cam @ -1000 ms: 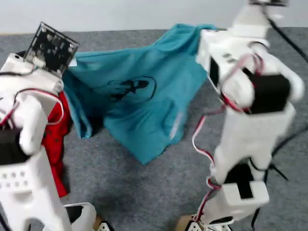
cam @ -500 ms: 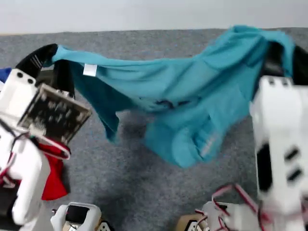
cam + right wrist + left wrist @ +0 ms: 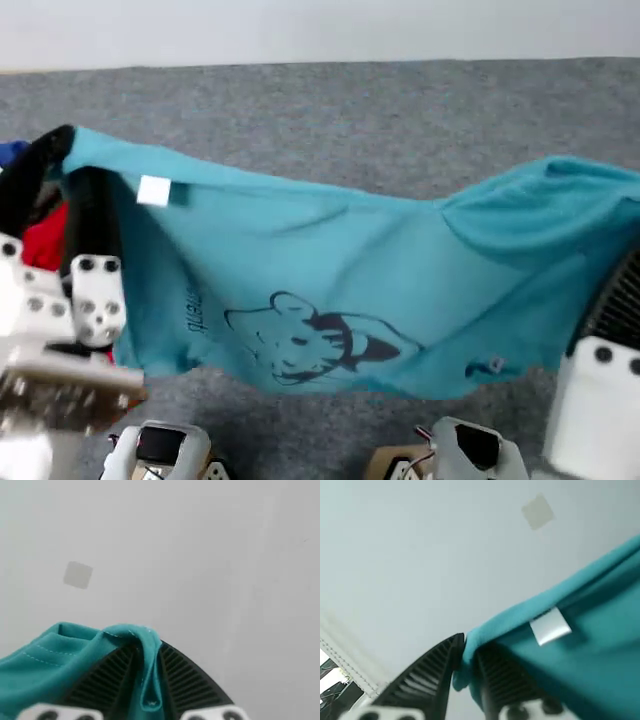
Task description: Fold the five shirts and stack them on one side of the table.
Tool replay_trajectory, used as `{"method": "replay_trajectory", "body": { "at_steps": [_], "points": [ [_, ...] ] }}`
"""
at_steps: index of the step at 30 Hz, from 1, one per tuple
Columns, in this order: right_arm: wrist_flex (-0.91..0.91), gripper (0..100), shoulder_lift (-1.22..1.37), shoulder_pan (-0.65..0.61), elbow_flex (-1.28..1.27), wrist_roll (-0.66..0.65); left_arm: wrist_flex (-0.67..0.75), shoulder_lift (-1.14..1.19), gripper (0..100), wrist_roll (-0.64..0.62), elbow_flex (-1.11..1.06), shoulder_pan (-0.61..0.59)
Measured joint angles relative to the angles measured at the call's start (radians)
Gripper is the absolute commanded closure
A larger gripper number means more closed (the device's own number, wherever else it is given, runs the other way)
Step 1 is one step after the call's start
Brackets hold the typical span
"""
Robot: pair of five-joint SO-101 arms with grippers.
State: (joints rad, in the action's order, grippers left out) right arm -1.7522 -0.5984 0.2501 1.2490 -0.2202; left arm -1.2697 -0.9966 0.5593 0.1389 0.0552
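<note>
Landmark = teal shirt (image 3: 400,290), held up off the grey table (image 3: 330,110) and stretched wide between the two arms.

- Nearest, below the shirt's lower edge: the two arm bases (image 3: 160,450).
- Left gripper (image 3: 469,647): clamped on the shirt's top edge. The left wrist view gives the bite itself: both ribbed fingers (image 3: 427,672) are pressed together with a fold of teal cloth between the tips. The white neck tag (image 3: 550,626) sits just beside the pinch.
- The high view puts that gripper at the shirt's tag-side corner, black fingers pointing up.
- Right gripper (image 3: 147,652): also closed on the shirt. In the right wrist view a hemmed fold of cloth is draped over the tips and squeezed between the ribbed pads (image 3: 185,680). In the high view one ribbed finger pokes out under the shirt's other end, the rest covered by cloth.
- The high view adds the shirt's face: dark cartoon print (image 3: 310,345) low in the middle, and a small label (image 3: 495,367) near the lower edge. The top edge sags in the middle. Can't tell if the lower edge touches the table.
- Behind the shirt's tag-side corner: a red shirt (image 3: 45,235) on the table, with a bit of blue cloth (image 3: 10,152) just past it.
- Past the shirt, both wrist views show a pale surface with a square patch (image 3: 78,575).
</note>
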Motion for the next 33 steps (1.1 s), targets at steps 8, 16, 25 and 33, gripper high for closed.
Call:
{"method": "replay_trajectory", "body": {
  "at_steps": [8, 16, 25, 33],
  "points": [
    [0.112, 99.1, -0.017, 0.009, 0.000, -0.015, 0.000, -0.043, 100, 0.000, 0.000, 0.000],
    [0.230, 99.1, -0.017, 0.009, 0.000, -0.060, -0.028, -0.043, 100, 0.000, -0.026, 0.002],
    [0.241, 99.1, -0.018, 0.011, -0.023, -0.081, -0.049, -0.043, 100, 0.000, -0.072, 0.003],
    [0.241, 99.1, -0.018, 0.011, -0.028, -0.097, -0.058, -0.043, 100, 0.000, -0.153, 0.003]
  ]
}}
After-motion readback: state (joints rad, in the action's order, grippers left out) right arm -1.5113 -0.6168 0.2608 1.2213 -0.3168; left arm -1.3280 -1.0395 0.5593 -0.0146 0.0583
